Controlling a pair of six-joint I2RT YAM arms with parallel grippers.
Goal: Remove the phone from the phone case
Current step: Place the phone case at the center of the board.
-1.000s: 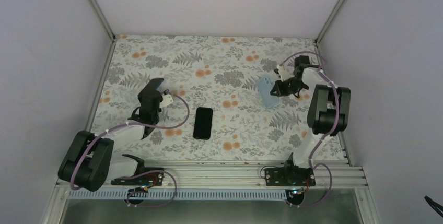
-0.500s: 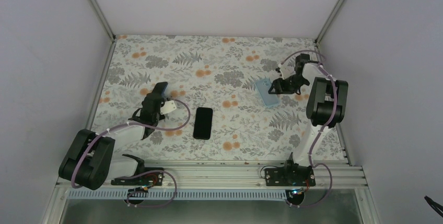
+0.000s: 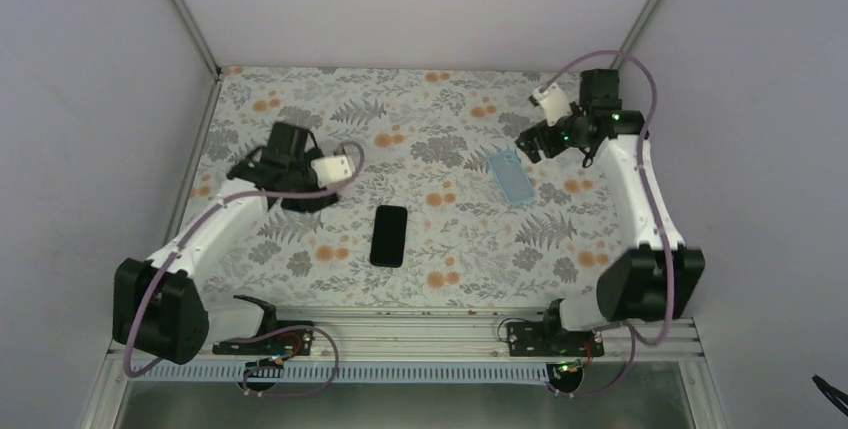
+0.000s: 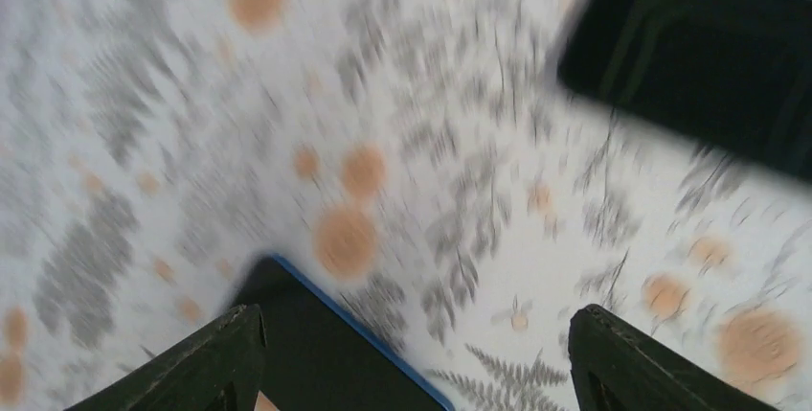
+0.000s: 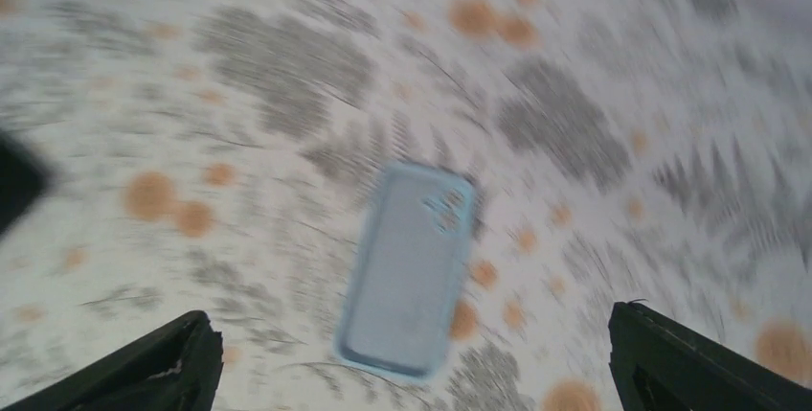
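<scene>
The black phone [image 3: 388,236] lies flat and bare at the middle of the floral table, and shows blurred at the upper right of the left wrist view [image 4: 709,76]. The light blue phone case [image 3: 511,175] lies apart from it at the right, flat under my right gripper [image 5: 407,315] and between its spread fingers [image 5: 412,267]. That right gripper [image 3: 532,142] hovers open above the case's far end, touching nothing. My left gripper [image 3: 300,194] is open left of the phone, holding nothing [image 4: 417,315].
A dark flat thing with a blue edge [image 4: 326,353] sits just under the left gripper, near its left finger; it looks like a second phone. Grey walls close in the table on three sides. The metal rail [image 3: 420,334] runs along the near edge.
Both grippers have opened. The right one let go of the phone case, which now lies flat, and rose back. The left arm swung up and to the right. The phone stayed put.
</scene>
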